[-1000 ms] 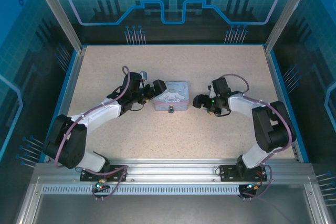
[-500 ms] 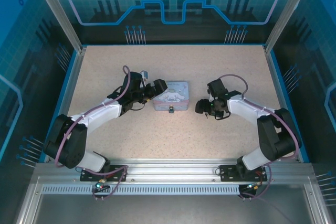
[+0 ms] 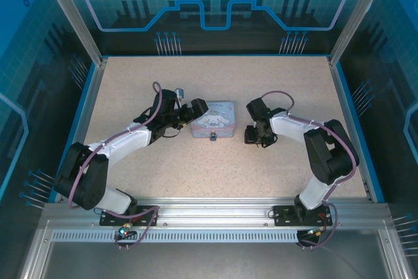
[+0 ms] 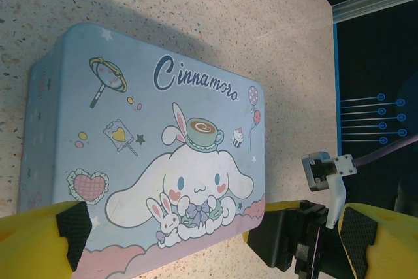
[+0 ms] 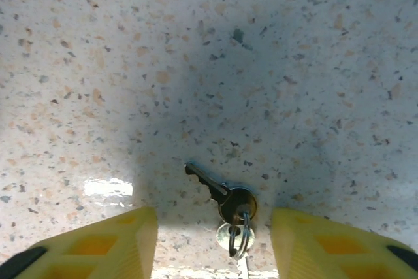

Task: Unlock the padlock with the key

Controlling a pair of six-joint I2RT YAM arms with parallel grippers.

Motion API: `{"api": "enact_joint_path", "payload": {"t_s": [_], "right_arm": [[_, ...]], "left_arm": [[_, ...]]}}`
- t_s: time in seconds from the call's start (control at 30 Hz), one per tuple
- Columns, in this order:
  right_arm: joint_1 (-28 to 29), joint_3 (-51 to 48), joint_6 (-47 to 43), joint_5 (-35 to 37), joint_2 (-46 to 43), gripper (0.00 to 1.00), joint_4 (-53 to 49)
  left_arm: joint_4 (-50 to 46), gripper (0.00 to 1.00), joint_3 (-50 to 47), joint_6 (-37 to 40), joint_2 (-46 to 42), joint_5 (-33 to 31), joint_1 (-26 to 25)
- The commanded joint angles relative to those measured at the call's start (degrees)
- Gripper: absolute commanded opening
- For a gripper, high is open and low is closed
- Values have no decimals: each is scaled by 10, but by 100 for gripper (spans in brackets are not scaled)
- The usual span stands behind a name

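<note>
The key (image 5: 222,194), small and silver on a ring with a second key, lies flat on the table between my right gripper's yellow fingers (image 5: 117,243). That right gripper (image 5: 212,246) is open and hangs just above the key, right of the tin (image 3: 256,135). The padlock (image 3: 212,138) is a tiny dark thing at the near edge of the pale blue tin (image 3: 214,119). At the tin's left side, my left gripper (image 3: 193,112) is open, its pads (image 4: 73,227) wide apart and well above the table.
The cartoon-printed tin (image 4: 150,155) sits mid-table. The right arm's black wrist parts (image 4: 287,243) stand close to the tin's right corner. The table's blue right border (image 4: 336,96) and the metal frame lie beyond. Bare speckled tabletop (image 3: 215,174) lies in front.
My right wrist has swung left towards the tin and the gripper has turned to point down at the table. The left arm and the tin have not moved.
</note>
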Motion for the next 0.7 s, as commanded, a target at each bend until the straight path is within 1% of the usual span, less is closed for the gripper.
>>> {"api": "enact_joint_path", "payload": {"t_s": [0.0, 0.13, 0.17, 0.23, 0.3, 0.37, 0.43, 0.53, 0.67], "right_arm": [[9, 11, -2, 12, 15, 47, -16], [10, 13, 0, 14, 15, 45, -22], [11, 13, 0, 14, 15, 41, -22], [12, 13, 1, 14, 14, 40, -23], [13, 13, 2, 14, 15, 35, -24], [15, 12, 4, 13, 16, 34, -24], [17, 11, 6, 14, 16, 31, -23], [20, 8, 8, 14, 22, 29, -20], [20, 9, 9, 16, 30, 19, -17]], "left_arm": [[0, 99, 16, 3, -5, 8, -5], [0, 99, 17, 2, -3, 9, -5], [1, 99, 17, 1, -3, 9, -5], [1, 99, 17, 1, -3, 9, -4], [2, 99, 18, 0, -3, 9, -4], [2, 99, 18, -1, -3, 9, -4], [0, 99, 18, -1, -3, 8, -5], [-6, 99, 19, -5, 0, 5, -4], [-8, 99, 20, -8, -3, 6, -4]]}}
